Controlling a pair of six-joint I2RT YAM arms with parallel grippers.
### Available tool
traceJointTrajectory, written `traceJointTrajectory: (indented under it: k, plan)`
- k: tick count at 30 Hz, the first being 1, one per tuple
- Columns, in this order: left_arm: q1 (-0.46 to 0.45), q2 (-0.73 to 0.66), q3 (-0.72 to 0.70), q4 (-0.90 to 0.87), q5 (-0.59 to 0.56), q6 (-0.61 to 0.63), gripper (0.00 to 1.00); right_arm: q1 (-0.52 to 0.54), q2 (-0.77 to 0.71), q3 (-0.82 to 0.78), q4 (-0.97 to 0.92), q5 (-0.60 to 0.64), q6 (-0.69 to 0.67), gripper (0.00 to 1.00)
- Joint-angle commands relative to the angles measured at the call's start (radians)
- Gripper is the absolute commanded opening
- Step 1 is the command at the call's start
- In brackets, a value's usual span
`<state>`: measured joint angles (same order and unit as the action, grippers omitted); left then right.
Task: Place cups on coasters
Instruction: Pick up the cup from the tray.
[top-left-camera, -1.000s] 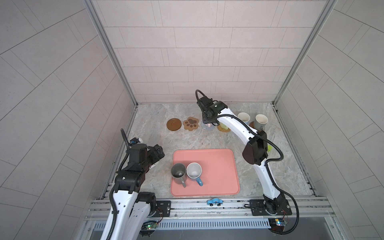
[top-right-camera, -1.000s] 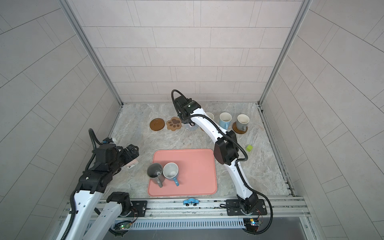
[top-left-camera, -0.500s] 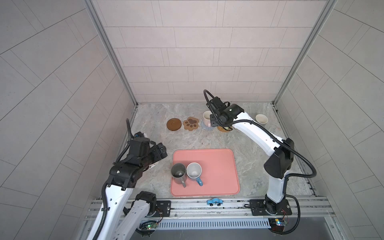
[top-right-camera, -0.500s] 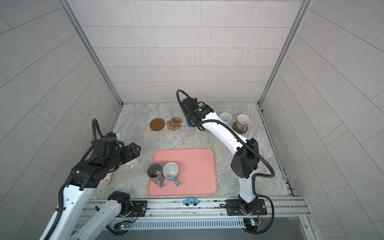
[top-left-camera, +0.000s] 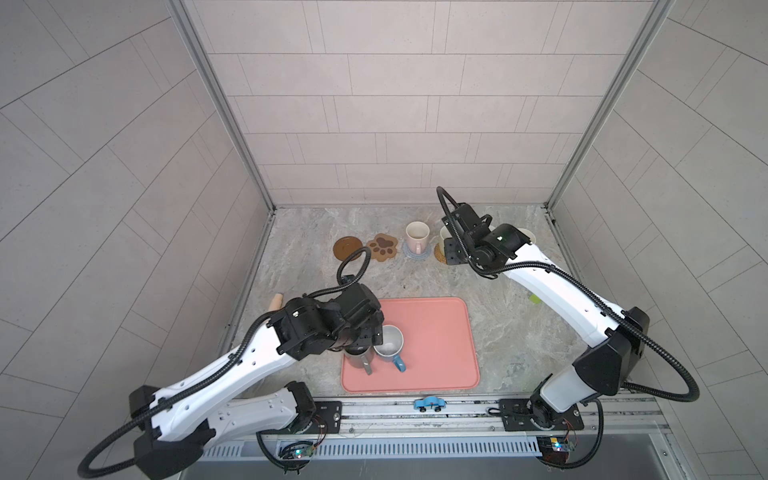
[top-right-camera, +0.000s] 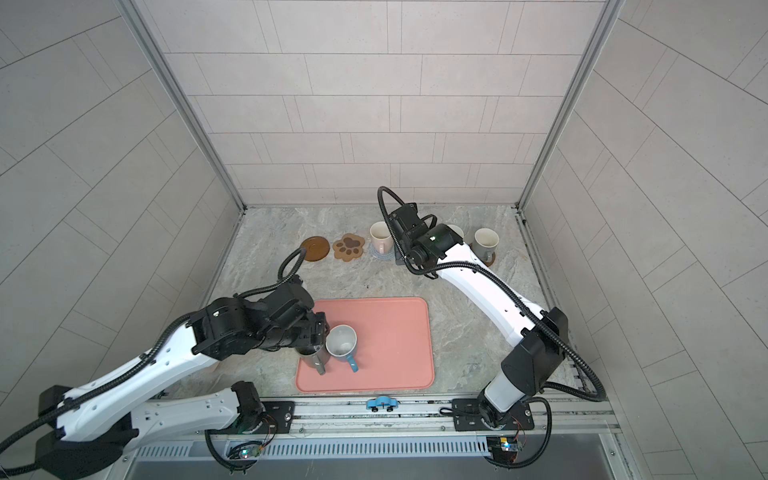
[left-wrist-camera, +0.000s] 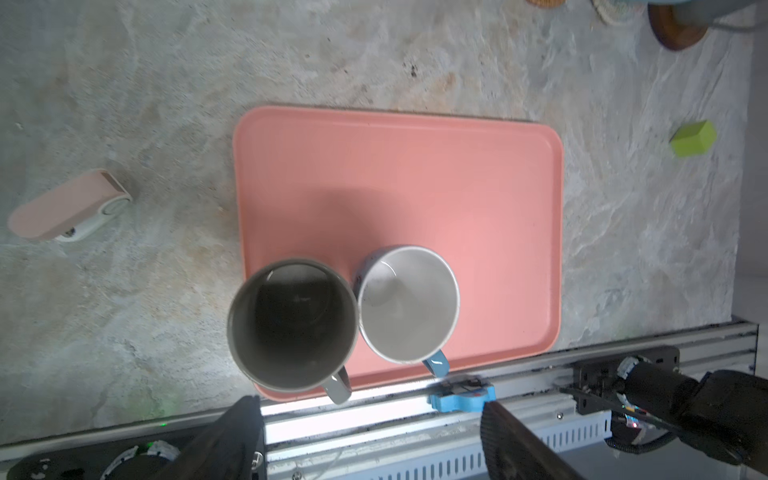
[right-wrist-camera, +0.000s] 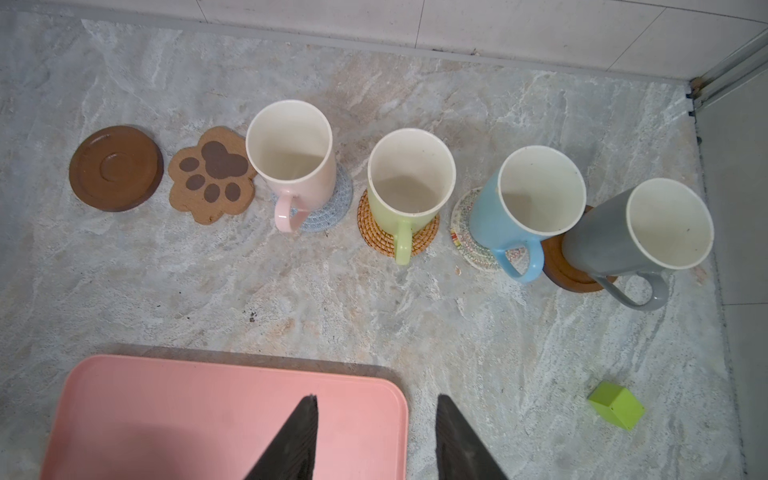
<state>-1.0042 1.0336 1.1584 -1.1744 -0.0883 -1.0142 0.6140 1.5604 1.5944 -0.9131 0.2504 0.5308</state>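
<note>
On the pink tray (left-wrist-camera: 415, 174) stand a dark grey cup (left-wrist-camera: 291, 324) and a white cup with a blue handle (left-wrist-camera: 409, 303), side by side and touching. My left gripper (left-wrist-camera: 370, 411) hovers over them, open and empty. Along the back wall, a pink cup (right-wrist-camera: 291, 158) sits on a blue-grey knit coaster (right-wrist-camera: 328, 208), a green cup (right-wrist-camera: 409, 183) on a rattan coaster (right-wrist-camera: 374, 232), a light blue cup (right-wrist-camera: 528, 199) on a patterned coaster (right-wrist-camera: 465, 237), and a grey cup (right-wrist-camera: 640, 232) on a wooden coaster (right-wrist-camera: 561, 270). A wooden disc coaster (right-wrist-camera: 116, 168) and a paw coaster (right-wrist-camera: 212, 174) are bare. My right gripper (right-wrist-camera: 376, 405) hangs open and empty in front of that row.
A small green block (right-wrist-camera: 615, 405) lies right of the tray. A pink roller-like object (left-wrist-camera: 66, 208) lies left of the tray near the side wall. A blue toy car (top-left-camera: 428, 402) sits on the front rail. Tiled walls close three sides.
My left arm swung in from the table's left edge to above the two cups on the tray. My right gripper drew back to the right, away from the pink cup on the knit coaster.
</note>
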Motion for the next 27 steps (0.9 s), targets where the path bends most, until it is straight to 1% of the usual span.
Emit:
traceJointTrajectory:
  k: [1,4,8,16,24,27]
  plan:
    - [-0.055,0.027,0.029,-0.095,0.007,-0.159,0.89,-0.014,-0.066,-0.047,0.023,-0.008,-0.008,0.49]
    - [-0.116,0.07,0.0,-0.078,0.031,-0.231,0.88,-0.042,-0.118,-0.099,0.042,-0.033,-0.013,0.49]
    - [-0.144,0.149,-0.006,-0.011,0.081,-0.244,0.88,-0.108,-0.195,-0.173,0.059,-0.1,-0.017,0.49]
    - [-0.167,0.278,0.017,0.049,0.142,-0.253,0.88,-0.155,-0.308,-0.253,0.083,-0.123,-0.032,0.5]
    - [-0.172,0.343,-0.009,0.124,0.199,-0.263,0.87,-0.175,-0.357,-0.286,0.083,-0.139,-0.038,0.5]
    - [-0.17,0.359,-0.023,0.139,0.198,-0.261,0.87,-0.184,-0.374,-0.302,0.082,-0.141,-0.038,0.5]
